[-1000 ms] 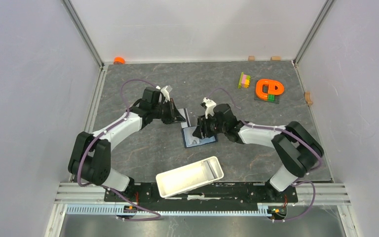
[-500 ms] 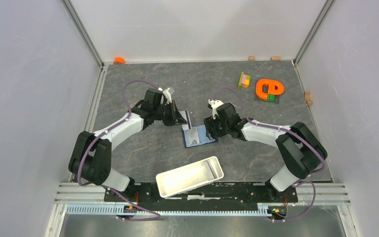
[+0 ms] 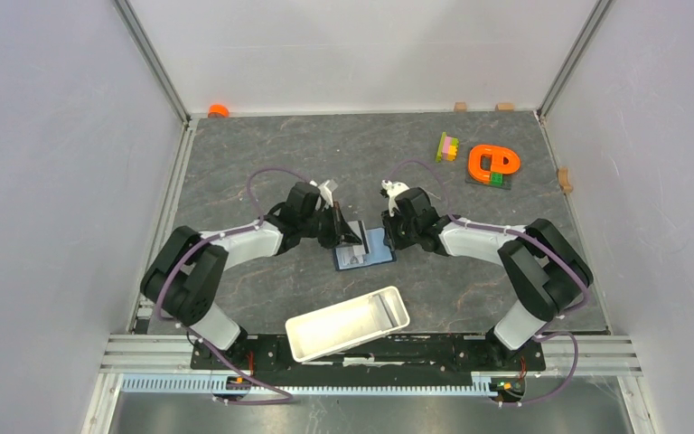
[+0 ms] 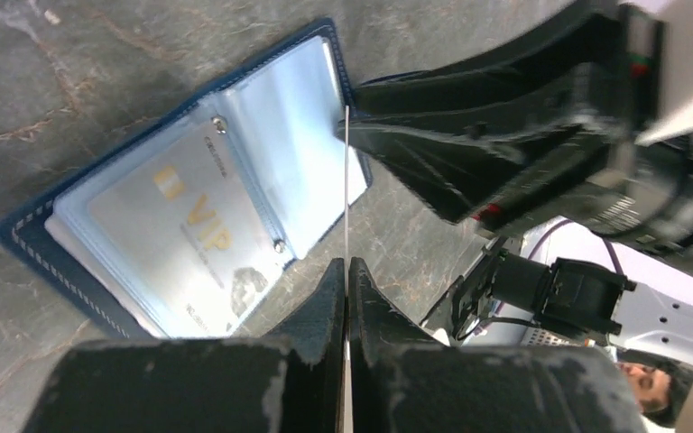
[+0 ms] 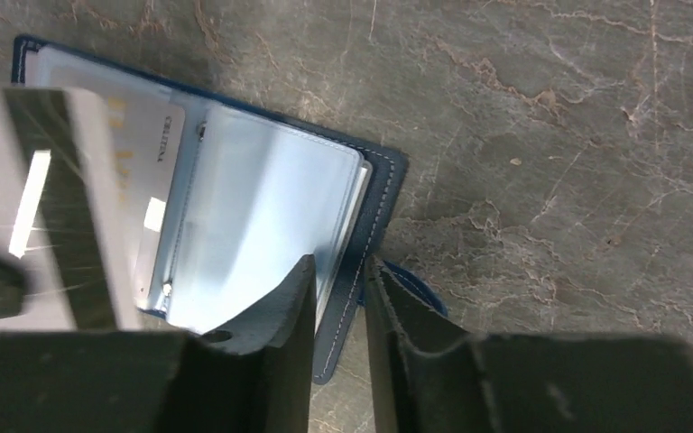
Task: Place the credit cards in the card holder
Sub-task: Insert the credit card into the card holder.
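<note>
The left pincer (image 4: 346,266) nips a credit card (image 4: 346,180) edge-on, just ahead of its tips, above the open card holder (image 4: 293,126). The right pincer (image 5: 338,275) is closing around the holder's edge, down on the surface (image 5: 550,135). A VIP card (image 4: 180,230) sits sleeved inside.

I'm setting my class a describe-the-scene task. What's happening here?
The left gripper holds a credit card edge-on above the card holder, which lies open on the table. The right gripper is closing around the holder's edge. A VIP card already sits inside.
</note>
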`<control>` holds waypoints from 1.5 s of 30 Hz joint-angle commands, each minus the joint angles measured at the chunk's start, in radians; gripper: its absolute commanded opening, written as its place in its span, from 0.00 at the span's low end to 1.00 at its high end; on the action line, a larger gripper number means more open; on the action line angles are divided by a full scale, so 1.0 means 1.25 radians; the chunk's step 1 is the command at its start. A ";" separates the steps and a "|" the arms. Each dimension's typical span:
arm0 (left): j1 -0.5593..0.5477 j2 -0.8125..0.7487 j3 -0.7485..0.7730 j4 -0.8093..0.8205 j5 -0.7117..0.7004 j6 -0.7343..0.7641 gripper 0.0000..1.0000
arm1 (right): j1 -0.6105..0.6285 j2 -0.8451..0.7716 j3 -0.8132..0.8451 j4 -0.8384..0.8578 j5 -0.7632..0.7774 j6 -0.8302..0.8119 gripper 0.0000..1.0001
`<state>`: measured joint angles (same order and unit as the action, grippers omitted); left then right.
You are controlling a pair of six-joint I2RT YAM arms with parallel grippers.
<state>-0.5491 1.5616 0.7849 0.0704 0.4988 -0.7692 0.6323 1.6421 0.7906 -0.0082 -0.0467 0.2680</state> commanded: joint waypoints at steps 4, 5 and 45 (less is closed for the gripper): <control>-0.007 0.093 -0.038 0.175 -0.026 -0.096 0.02 | -0.005 0.036 -0.028 -0.005 0.015 0.021 0.23; -0.006 0.101 -0.038 0.176 -0.028 -0.095 0.02 | -0.005 0.038 -0.030 -0.004 0.015 0.022 0.22; -0.006 0.194 -0.203 0.445 -0.002 -0.354 0.02 | -0.006 0.046 -0.015 -0.025 0.056 0.036 0.11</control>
<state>-0.5560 1.7760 0.5713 0.5640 0.5064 -1.1316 0.6262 1.6562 0.7853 0.0368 -0.0074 0.3130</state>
